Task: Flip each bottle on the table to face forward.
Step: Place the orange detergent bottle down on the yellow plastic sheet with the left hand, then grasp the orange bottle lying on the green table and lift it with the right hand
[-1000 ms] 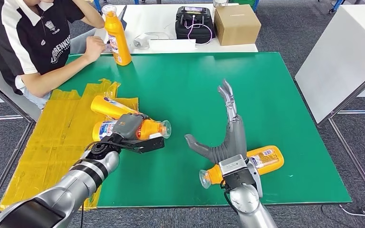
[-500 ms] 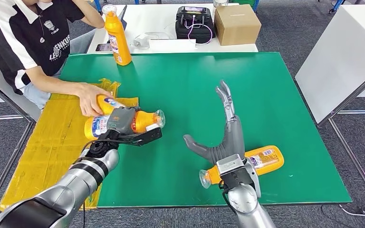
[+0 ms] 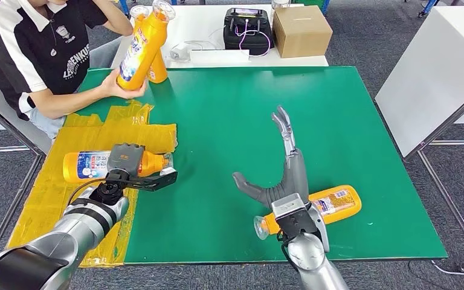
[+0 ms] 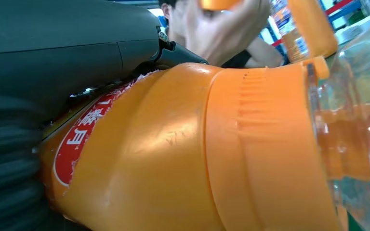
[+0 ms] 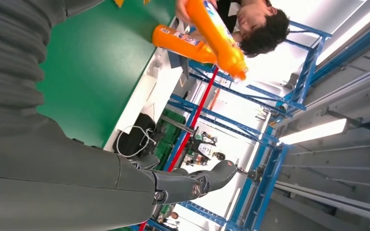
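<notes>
The left hand [image 3: 127, 166] is grasping an orange bottle [image 3: 96, 164] around its middle, and the bottle is lying sideways over the yellow taped patch [image 3: 54, 181] at the near left corner of the green table [image 3: 338, 121], clear cap pointing toward the table's centre. In the left wrist view the same bottle [image 4: 183, 154] is pressing against the grey hand [image 4: 53, 72], its red label partly showing (print not legible). The right hand [image 3: 284, 172] is held up open, fingers pointing up and away, hovering over the near right part of the table, well clear of the surface. Just beside and partly under its wrist a second bottle [image 3: 332, 203] is lying on its side near the table's near edge, cap toward the robot's left. At the far left corner of the table a person [image 3: 42, 54] is holding a third bottle [image 3: 140, 45] tilted, close against a fourth bottle [image 3: 156, 74] standing upright there. Beyond the table's far edge a cardboard box [image 3: 300, 30] is sitting on a white surface.
</notes>
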Robot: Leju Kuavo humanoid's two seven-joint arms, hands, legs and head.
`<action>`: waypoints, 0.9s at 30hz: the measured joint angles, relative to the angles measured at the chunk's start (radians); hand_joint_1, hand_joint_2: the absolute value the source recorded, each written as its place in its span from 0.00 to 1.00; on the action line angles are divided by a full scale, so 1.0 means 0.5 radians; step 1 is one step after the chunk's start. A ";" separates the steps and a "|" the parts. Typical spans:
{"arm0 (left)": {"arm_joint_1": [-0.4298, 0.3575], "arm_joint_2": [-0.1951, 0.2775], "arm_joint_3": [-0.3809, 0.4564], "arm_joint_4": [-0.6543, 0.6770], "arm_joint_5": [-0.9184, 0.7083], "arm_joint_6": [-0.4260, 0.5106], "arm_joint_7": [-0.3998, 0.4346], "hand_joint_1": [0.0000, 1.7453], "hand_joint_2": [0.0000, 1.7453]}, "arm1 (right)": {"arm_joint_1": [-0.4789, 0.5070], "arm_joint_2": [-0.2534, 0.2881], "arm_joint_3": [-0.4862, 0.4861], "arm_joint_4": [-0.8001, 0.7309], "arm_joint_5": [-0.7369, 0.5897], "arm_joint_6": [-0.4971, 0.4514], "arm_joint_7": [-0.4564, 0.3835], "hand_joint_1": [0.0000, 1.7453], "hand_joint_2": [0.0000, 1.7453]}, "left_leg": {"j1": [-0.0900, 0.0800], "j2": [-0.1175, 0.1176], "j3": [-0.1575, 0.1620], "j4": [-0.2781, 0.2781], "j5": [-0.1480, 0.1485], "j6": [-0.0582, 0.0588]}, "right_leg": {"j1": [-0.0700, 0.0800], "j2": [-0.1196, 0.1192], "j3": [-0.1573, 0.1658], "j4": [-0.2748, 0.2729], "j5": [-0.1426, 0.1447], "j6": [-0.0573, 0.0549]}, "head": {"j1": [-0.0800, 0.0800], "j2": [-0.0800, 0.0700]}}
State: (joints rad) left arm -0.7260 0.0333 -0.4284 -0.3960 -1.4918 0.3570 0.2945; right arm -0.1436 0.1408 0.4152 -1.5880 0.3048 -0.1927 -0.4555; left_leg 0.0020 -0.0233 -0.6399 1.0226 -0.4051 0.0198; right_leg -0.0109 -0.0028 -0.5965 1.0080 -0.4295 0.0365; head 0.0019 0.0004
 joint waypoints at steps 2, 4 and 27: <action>-0.006 0.011 -0.011 0.013 -0.031 -0.007 0.026 1.00 1.00 | 0.000 0.000 0.001 0.006 0.000 0.000 0.000 0.00 1.00 | 0.000 0.000 0.000 0.000 0.000 0.000 | 0.000 0.000 0.000 0.000 0.000 0.000 | 0.000 0.000; -0.013 0.019 -0.021 0.026 -0.039 -0.018 0.034 1.00 1.00 | 0.000 0.000 0.002 0.011 0.000 -0.001 0.000 0.00 1.00 | 0.000 0.000 0.000 0.000 0.000 0.000 | 0.000 0.000 0.000 0.000 0.000 0.000 | 0.000 0.000; -0.016 0.021 0.165 0.063 0.168 -0.023 -0.271 0.00 1.00 | 0.001 0.000 0.023 0.033 0.020 -0.006 0.004 0.00 1.00 | 0.000 -0.001 0.000 0.000 0.000 0.000 | 0.000 0.000 0.001 0.000 0.000 0.000 | 0.000 0.000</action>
State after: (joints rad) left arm -0.7340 0.0436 -0.3458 -0.3647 -1.4078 0.3455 0.1589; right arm -0.1431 0.1408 0.4270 -1.5716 0.3147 -0.1957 -0.4533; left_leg 0.0020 -0.0237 -0.6397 1.0226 -0.4051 0.0198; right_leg -0.0109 -0.0030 -0.5962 1.0080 -0.4295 0.0365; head 0.0019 0.0004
